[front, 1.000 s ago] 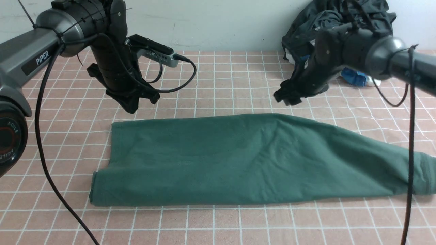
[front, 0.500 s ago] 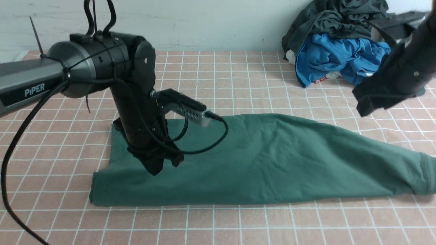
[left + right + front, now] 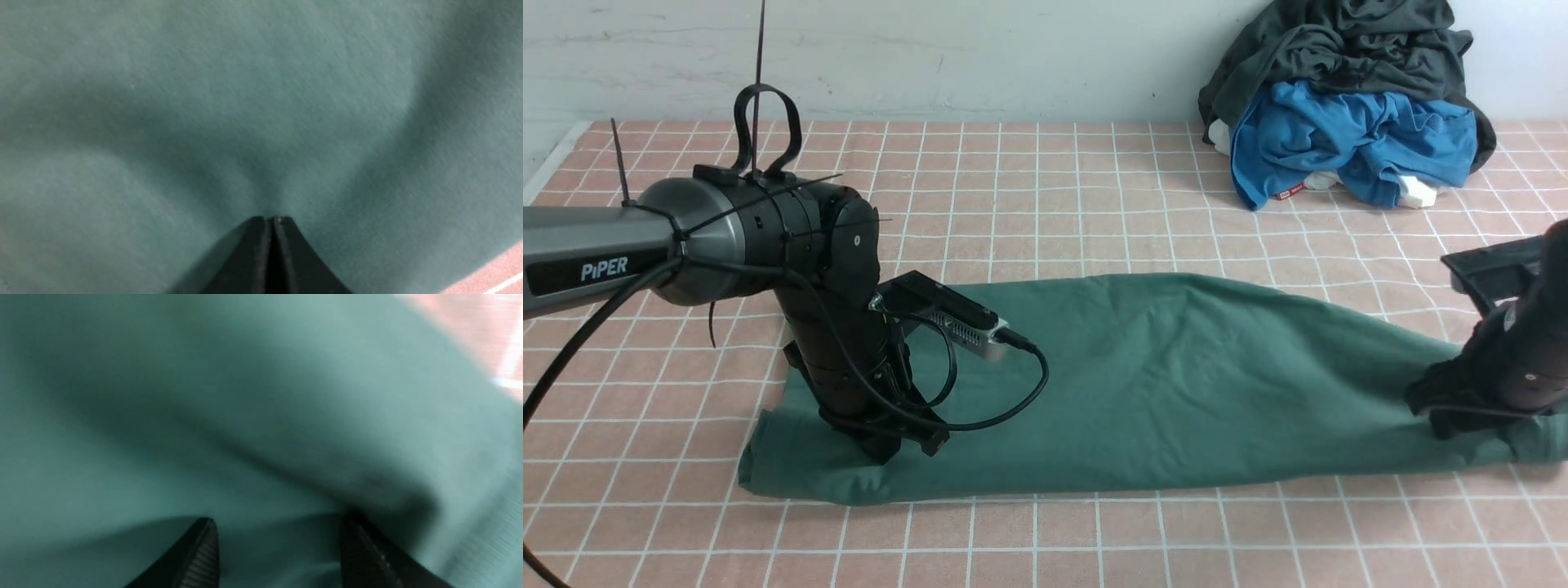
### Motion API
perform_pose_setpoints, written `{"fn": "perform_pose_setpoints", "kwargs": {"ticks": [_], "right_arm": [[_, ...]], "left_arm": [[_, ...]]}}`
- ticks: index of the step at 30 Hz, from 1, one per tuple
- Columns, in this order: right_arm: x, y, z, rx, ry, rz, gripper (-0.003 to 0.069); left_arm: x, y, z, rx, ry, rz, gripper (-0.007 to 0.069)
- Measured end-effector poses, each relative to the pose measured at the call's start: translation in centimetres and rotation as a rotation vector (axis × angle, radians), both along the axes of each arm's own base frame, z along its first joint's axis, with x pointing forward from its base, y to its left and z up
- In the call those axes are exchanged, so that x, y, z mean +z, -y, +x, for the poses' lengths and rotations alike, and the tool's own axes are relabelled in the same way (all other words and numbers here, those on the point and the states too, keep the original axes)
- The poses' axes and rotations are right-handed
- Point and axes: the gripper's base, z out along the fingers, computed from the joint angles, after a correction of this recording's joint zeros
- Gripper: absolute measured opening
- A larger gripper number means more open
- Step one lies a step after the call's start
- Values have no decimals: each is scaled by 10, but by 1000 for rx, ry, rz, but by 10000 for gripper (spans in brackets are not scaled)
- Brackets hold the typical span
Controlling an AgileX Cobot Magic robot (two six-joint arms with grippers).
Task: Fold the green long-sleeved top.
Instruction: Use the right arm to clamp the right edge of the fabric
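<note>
Both arms have been brought down in the last second. The left gripper [image 3: 900, 445], then held high at the far left, is now planted on the green long-sleeved top [image 3: 1160, 384]. The right gripper [image 3: 1462, 420], then up near 1 o'clock, has been dropped by the sleeve end [image 3: 1539, 441]. The top itself has hardly been shifted. It is laid in a long band across the bench [image 3: 1045, 539], from 9 o'clock to 3 o'clock.

Nearest, at the top's 8 o'clock corner, the left gripper is seen fully shut, its tip pushed into the cloth so that creases are drawn towards it. Whether a pinch of cloth is caught cannot be told. If nothing is caught, a lift would come away empty. If it is meant as an anchor, the corner could be dragged and the near edge rumpled. The looped cable [image 3: 1044, 380] hung beside it could be snagged on the cloth.

Further round, at 3 o'clock, the right gripper is partly open, astride the fabric, with nothing yet gripped. If it is closed too shallow, only the upper layer may be taken, and the sleeve may be peeled apart when carried over.

Farthest, at 1 o'clock, the blue garment [image 3: 1347, 139] and the dark grey garment [image 3: 1339, 41] are heaped together. No trouble is expected there unless a swing is made wide.
</note>
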Motion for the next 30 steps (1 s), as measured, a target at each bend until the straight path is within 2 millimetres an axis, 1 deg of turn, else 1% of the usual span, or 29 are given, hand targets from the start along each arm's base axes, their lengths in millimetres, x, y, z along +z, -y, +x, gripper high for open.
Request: {"fn": "perform_pose_setpoints", "kwargs": {"ticks": [3,4,6,8,10,11,13,14,16,19,21,26,30], "right_arm": [[-8,28,10,-102,3,-6,385],[-8,32,11,-117,2,-5,385],[-1,50,18,-176,2,-15,386],[11,65,23,-217,10,-26,386],[22,72,25,-239,25,-30,386],[32,75,24,-249,42,-34,386],[44,78,20,-268,64,-28,386],[48,79,17,-282,75,-20,387],[49,80,14,-296,80,-3,392],[31,80,6,-320,51,42,423],[14,80,4,-335,22,68,460],[-16,80,5,-356,-40,92,512],[-17,80,7,-362,-36,97,519]], "left_arm": [[0,-1,0,-4,2,6,-3],[0,-1,0,-6,3,8,-3],[0,-1,0,-8,4,11,-3],[0,-1,0,-8,4,11,-3],[0,-1,0,-8,4,12,-3],[0,-1,0,-9,5,14,-3],[0,-1,0,-9,5,14,-3],[0,-1,0,-9,5,14,-3],[0,-1,0,-9,5,14,-3],[0,-1,0,-10,5,14,-3],[0,-1,0,-10,5,14,-3],[0,-1,0,-10,5,14,-3],[0,-1,0,-10,5,14,-3]]}}
